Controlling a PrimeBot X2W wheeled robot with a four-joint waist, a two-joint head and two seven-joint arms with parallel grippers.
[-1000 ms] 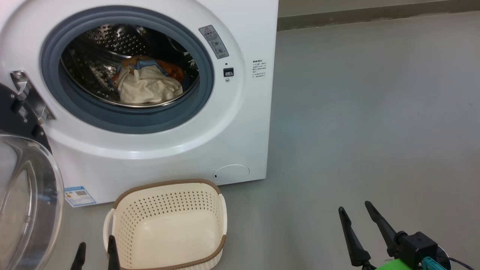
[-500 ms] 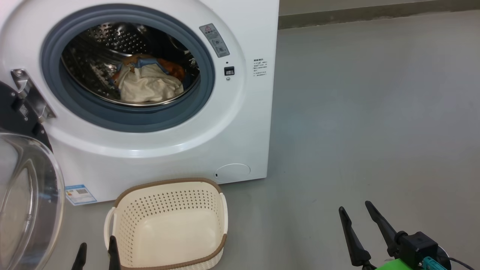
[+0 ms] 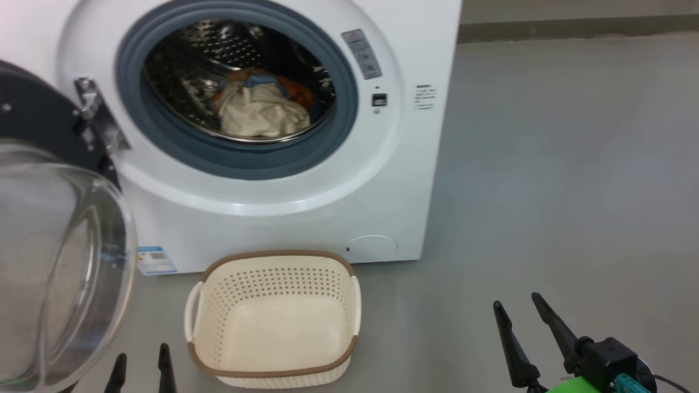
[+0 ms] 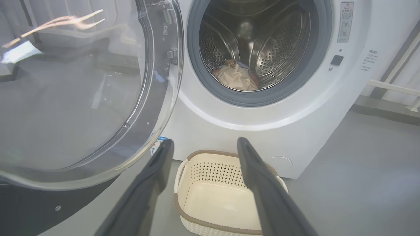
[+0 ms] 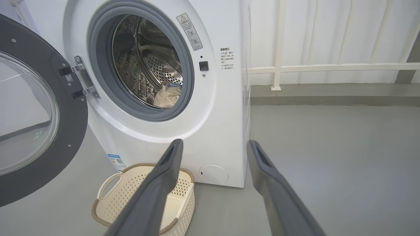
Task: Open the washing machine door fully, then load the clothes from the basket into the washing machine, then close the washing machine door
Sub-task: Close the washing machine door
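"Since the biggest item comes first, where is it?"

"The washing machine spans 11 to 1 o'clock of my head view, its mouth uncovered. The washing machine door hangs swung wide at 9 o'clock on its hinge, with the glass bowl bulging toward me."

"Basket and load?"

"The basket sits at 6 o'clock on the floor, just before the machine's foot, with nothing in it. The clothes lie low in the drum at 12 o'clock, cream fabric on top, blue and orange behind. I judge the loading done; only closing the door remains."

"Your claws?"

"My left gripper is at 7 o'clock, fingers spread and gripping nothing, near the door's lower edge. My right gripper is at 5 o'clock, likewise spread and bare, well apart from everything."

"Hazards?"

"Three, in my judgement. A push on the curved glass rather than the black rim could slide off and leave the door ajar. The left claw is close to the door, so a hasty swing may knock it. If a fold crept onto the grey gasket, the latch would not catch."
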